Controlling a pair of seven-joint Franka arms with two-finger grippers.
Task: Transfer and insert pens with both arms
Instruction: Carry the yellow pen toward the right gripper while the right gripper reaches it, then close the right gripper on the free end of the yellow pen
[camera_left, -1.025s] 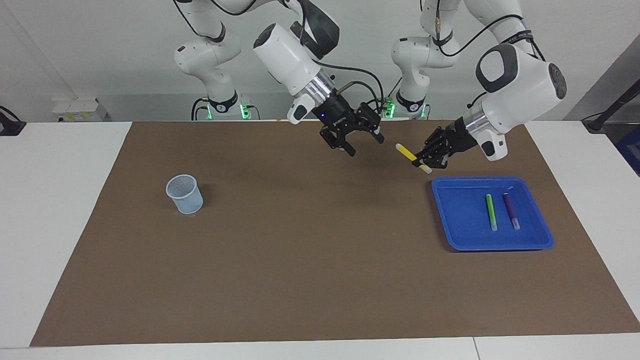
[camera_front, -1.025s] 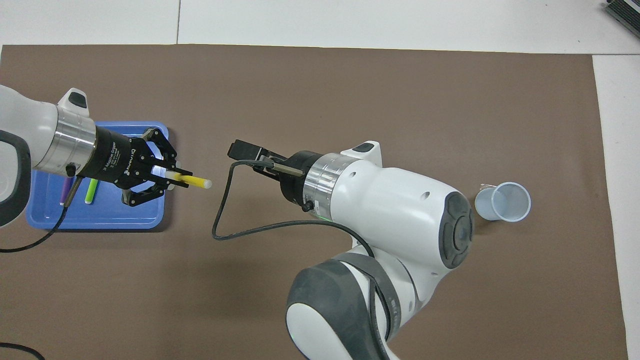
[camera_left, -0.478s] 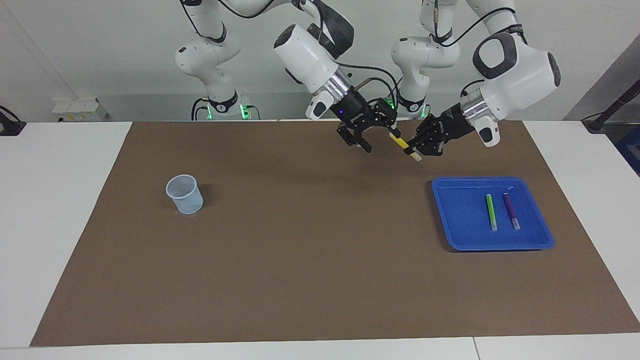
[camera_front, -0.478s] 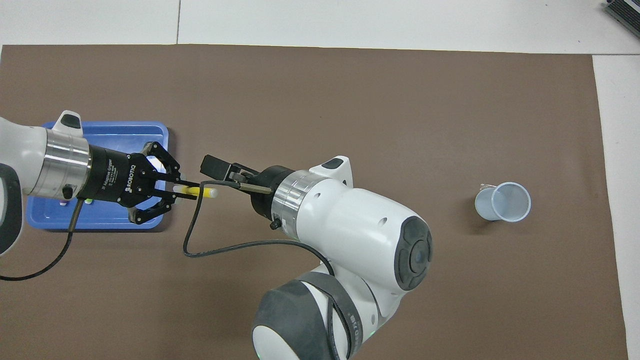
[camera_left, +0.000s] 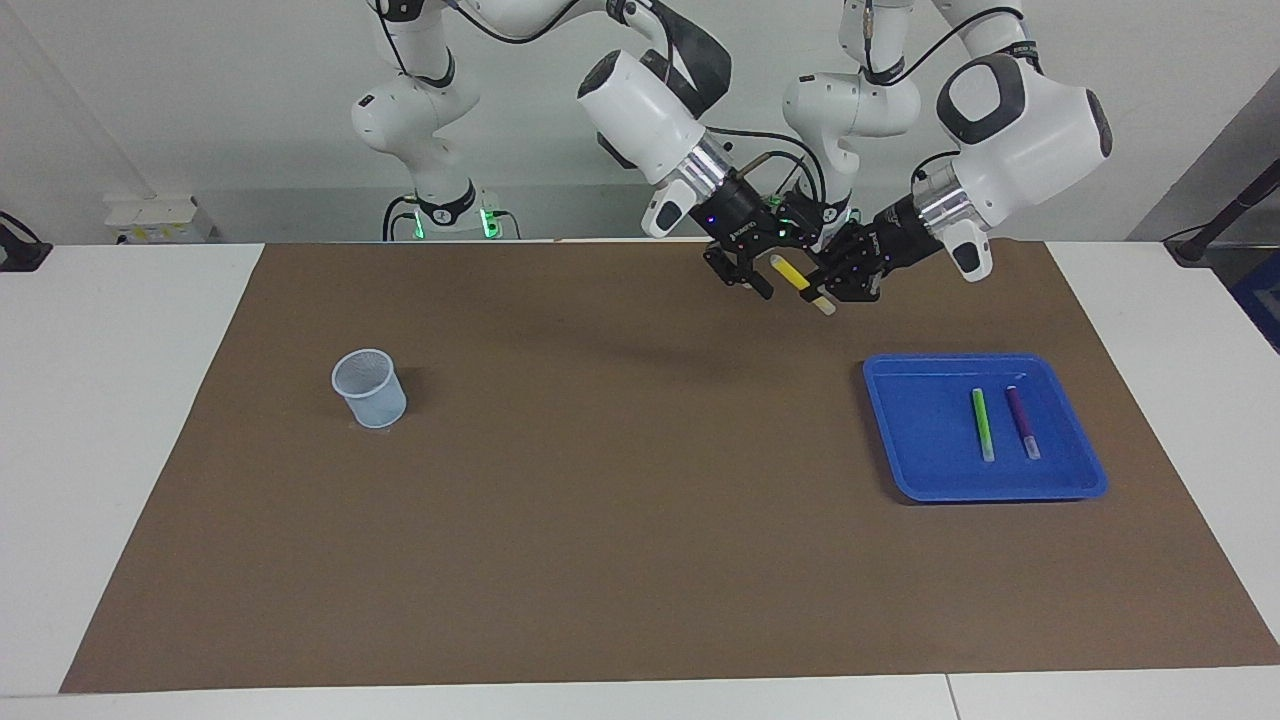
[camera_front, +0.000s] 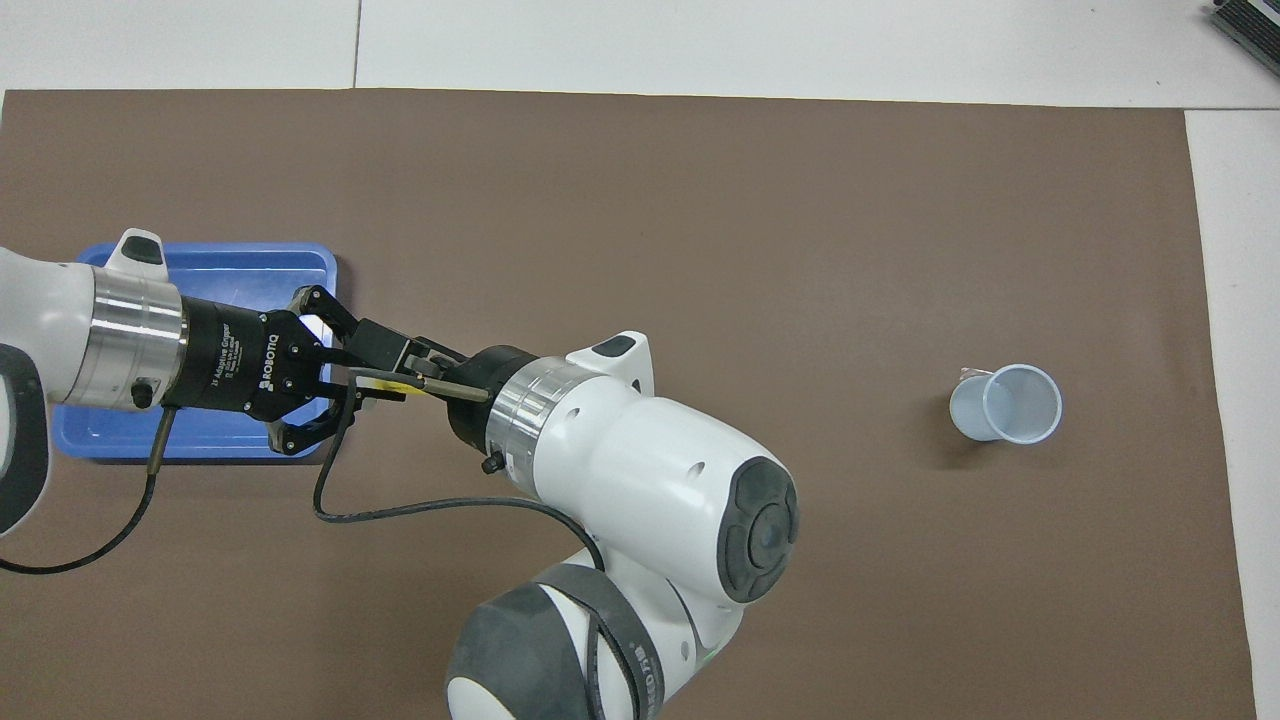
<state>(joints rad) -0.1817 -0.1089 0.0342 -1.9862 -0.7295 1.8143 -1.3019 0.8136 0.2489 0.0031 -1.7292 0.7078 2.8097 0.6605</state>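
Note:
The yellow pen (camera_left: 790, 272) hangs above the mat near the robots, beside the blue tray (camera_left: 985, 357). My left gripper (camera_left: 822, 291) is shut on it near its whitish end cap. My right gripper (camera_left: 777, 270) meets it from the other end, open, with its fingers on either side of the pen's free yellow end. In the overhead view only a sliver of the yellow pen (camera_front: 385, 379) shows between the left gripper (camera_front: 345, 375) and the right gripper (camera_front: 395, 365). The green pen (camera_left: 984, 424) and the purple pen (camera_left: 1022, 422) lie side by side in the tray.
A pale blue mesh cup (camera_left: 369, 388) stands upright on the brown mat toward the right arm's end of the table, also seen as the cup (camera_front: 1005, 403) from overhead. The left arm covers much of the tray (camera_front: 240, 262) from above.
The right gripper has swung toward the left gripper, and its open fingers now straddle the yellow pen's free end. The left gripper has carried the pen a little toward the robots' bases.

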